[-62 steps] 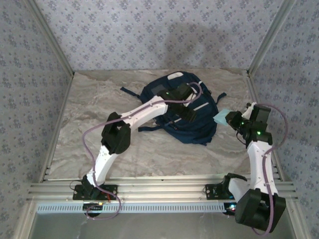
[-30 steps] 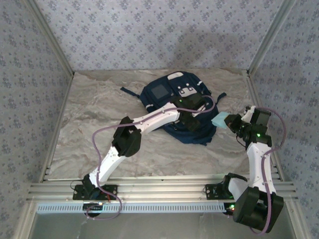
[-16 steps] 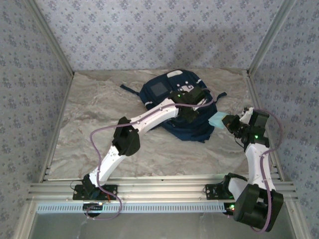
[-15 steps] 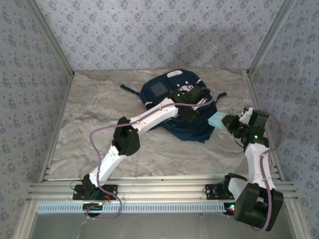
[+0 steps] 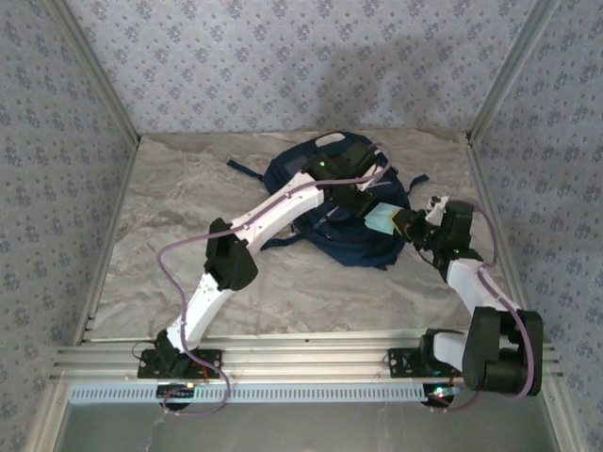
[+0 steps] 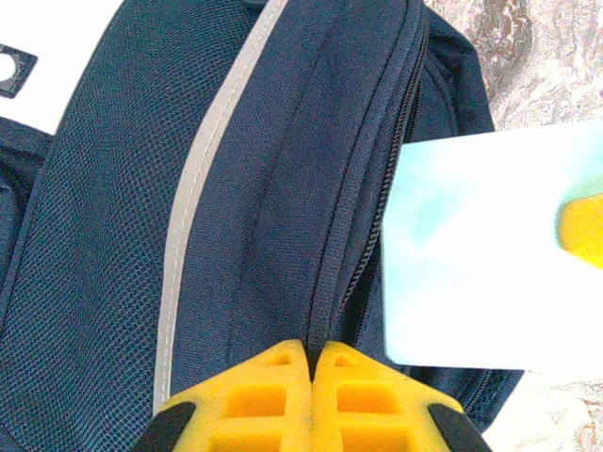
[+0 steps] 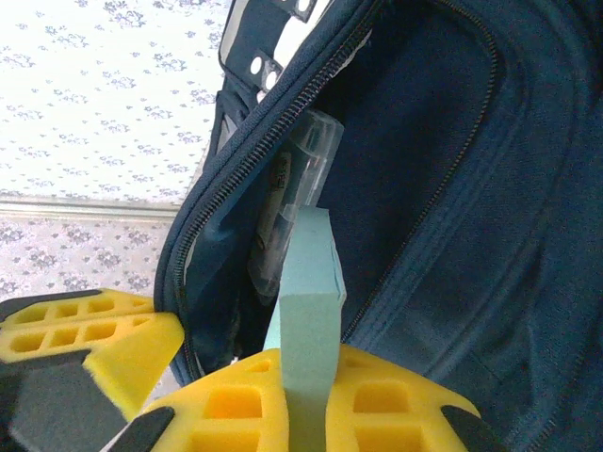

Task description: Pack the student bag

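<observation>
The bag point(image 5: 358, 247) lies on the desk point(image 5: 179, 198) near its far edge, right of middle, with its main zip open. The left gripper point(image 6: 311, 356) is pinched tight on the bag's zip edge. The right gripper point(image 5: 403, 224) clamps a pale teal pad point(image 7: 306, 311), edge-on at the bag's mouth, with a clear tube point(image 7: 311, 151) inside

Bright even light, wrist views overexposed, foreground soft
</observation>
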Available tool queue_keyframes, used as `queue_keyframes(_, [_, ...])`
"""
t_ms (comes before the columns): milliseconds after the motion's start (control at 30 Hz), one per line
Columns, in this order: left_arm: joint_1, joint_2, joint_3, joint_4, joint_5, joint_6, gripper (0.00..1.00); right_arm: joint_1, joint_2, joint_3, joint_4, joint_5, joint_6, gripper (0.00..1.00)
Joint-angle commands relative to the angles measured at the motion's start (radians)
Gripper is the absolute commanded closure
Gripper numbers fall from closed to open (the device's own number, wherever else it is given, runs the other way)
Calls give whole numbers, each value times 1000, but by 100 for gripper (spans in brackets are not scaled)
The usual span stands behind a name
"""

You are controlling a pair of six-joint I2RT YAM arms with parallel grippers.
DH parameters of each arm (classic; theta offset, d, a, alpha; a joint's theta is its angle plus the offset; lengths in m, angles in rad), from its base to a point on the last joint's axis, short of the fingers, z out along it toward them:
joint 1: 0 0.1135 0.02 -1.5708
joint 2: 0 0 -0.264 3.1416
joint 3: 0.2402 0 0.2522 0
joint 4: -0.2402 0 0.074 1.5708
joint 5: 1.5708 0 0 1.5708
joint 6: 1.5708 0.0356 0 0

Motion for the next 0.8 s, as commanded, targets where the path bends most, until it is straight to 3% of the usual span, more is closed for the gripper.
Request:
queue_keyframes(0, [-7,-81,46,6,47,-21,100,31,54,34,154,38,62,93])
queue_keyframes(200, [-4,-82,54,12,63,-28,100,90,214,45,404,68,194,93])
queue_keyframes(333, [-3,-87,57,14,70,-34,100,119,265,66,461,142,222,93])
queue_keyframes(533, [-1,-91,56,23,85,-43,100,149,358,48,724,208,348,93])
queue_keyframes(767, [-2,-97,52,26,101,-49,100,207,561,94,929,228,464,93])
